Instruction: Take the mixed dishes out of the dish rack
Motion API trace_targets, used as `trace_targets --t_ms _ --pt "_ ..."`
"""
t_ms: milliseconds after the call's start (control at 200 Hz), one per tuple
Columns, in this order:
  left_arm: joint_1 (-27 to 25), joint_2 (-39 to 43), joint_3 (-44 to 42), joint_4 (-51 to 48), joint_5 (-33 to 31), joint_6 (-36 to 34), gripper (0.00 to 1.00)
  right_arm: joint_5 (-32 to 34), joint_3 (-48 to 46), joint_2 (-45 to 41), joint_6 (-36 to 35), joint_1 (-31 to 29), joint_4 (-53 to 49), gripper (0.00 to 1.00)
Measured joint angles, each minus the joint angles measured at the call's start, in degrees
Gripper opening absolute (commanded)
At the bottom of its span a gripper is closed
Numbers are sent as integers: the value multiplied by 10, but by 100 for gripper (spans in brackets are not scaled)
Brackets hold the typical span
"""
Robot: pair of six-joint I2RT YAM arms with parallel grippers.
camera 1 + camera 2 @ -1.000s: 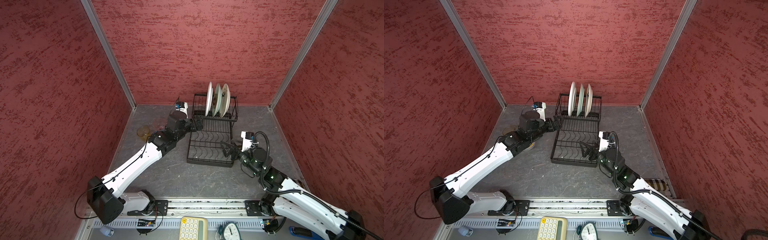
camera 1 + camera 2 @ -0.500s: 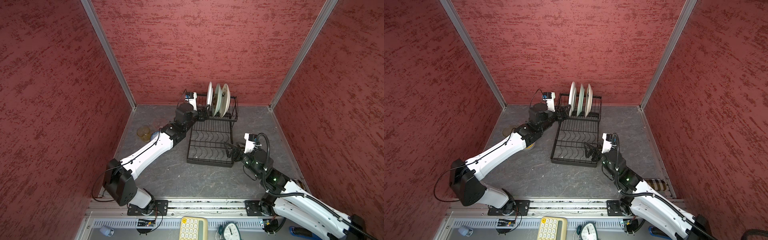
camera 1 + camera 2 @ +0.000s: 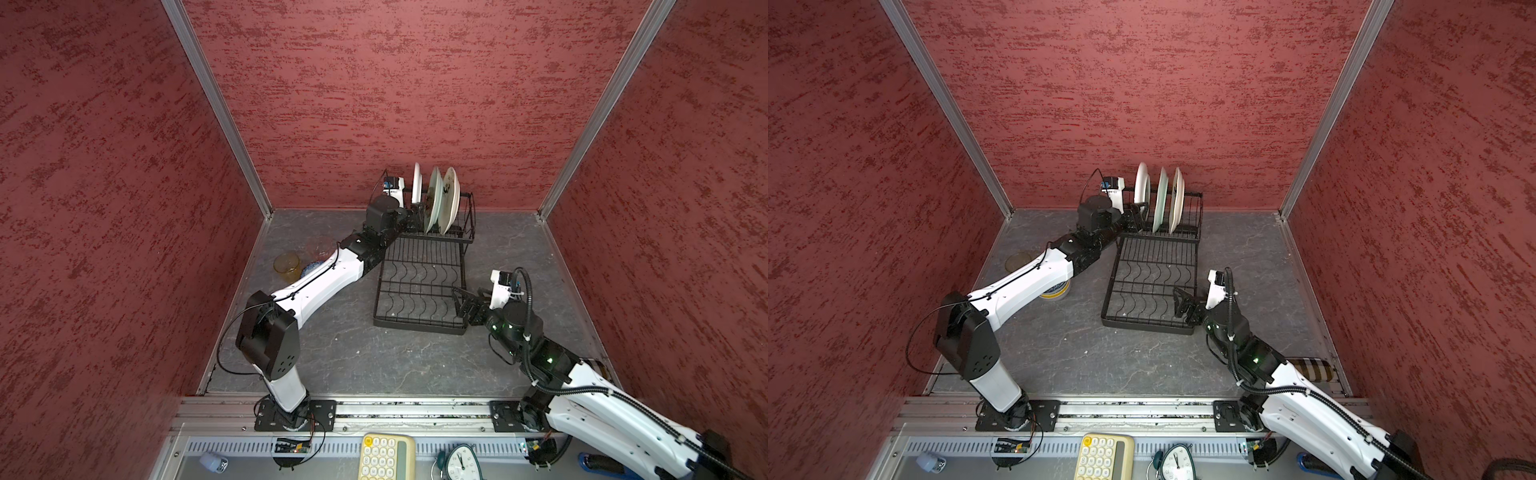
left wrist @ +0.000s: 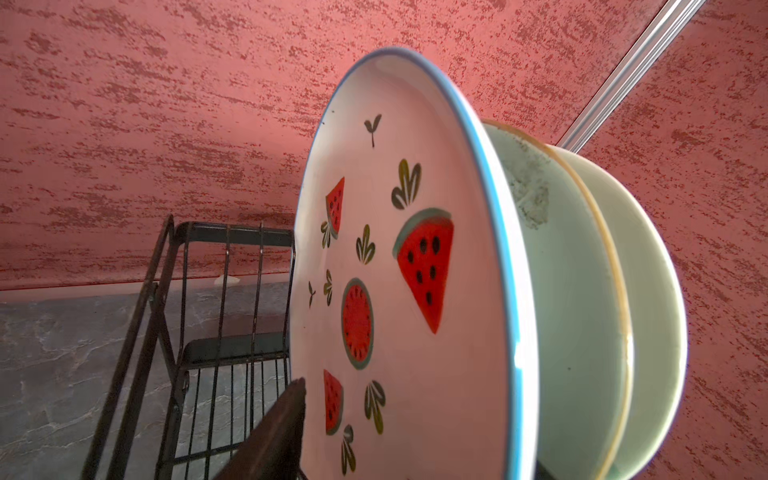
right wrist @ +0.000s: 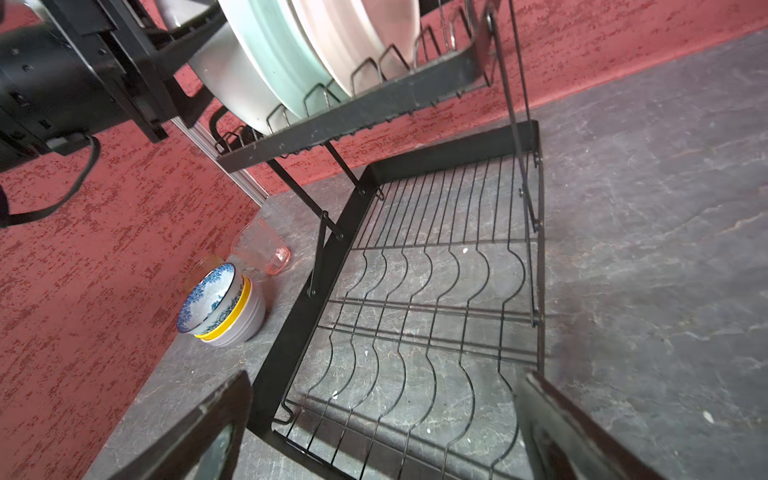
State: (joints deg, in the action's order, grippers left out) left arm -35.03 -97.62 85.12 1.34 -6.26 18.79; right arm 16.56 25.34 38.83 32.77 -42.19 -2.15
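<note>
Bowls (image 5: 222,305), nested blue-white, yellow, lavender, sit with the pink tumbler (image 5: 259,249) and amber tumbler (image 3: 286,266) left of the dish rack (image 3: 417,327). In the rack's raised basket the left gripper (image 3: 1138,214) has one finger (image 4: 274,432) against the watermelon plate (image 4: 415,270), but whether it grips cannot be told; the pale green plate (image 4: 573,291) and cream plate (image 4: 652,291) stand upright beside it. At the rack's near right corner the right gripper (image 3: 462,305) gapes wide, holding nothing.

Three plates stand on edge in the upper basket (image 5: 353,110) of the dish rack (image 5: 299,324). Only narrow gaps part the watermelon plate (image 4: 415,270), the pale green plate (image 4: 573,291) and the cream plate (image 4: 652,291). The back wall (image 3: 415,104) rises close behind. The flat grid tray (image 3: 415,327) lies open from above. Left of the rack, stacked bowls (image 5: 232,316), a pink tumbler (image 5: 262,249) and an amber tumbler (image 3: 286,266) crowd the table (image 3: 519,249) beneath the left arm (image 3: 320,286).
</note>
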Motion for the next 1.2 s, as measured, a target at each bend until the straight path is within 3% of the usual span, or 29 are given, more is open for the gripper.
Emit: trace_targets --t_ms 431,561,726,917,1057,1197 --pt "2 -19 10 1 -9 -23 46 9 -8 -8 5 0 -9 99" --pt "1 -22 17 0 -9 -32 38 13 -11 -11 5 0 -9 99" --pt "-1 -24 21 0 -13 -46 38 17 -15 -12 5 0 -10 99" --pt "-2 -26 28 0 -14 -58 29 18 -15 -15 5 0 -10 99" --pt "-4 -30 39 0 -16 -63 28 19 -18 -21 5 0 -10 99" --pt "-6 -33 46 0 -18 -62 17 21 -20 -28 5 0 -11 99"
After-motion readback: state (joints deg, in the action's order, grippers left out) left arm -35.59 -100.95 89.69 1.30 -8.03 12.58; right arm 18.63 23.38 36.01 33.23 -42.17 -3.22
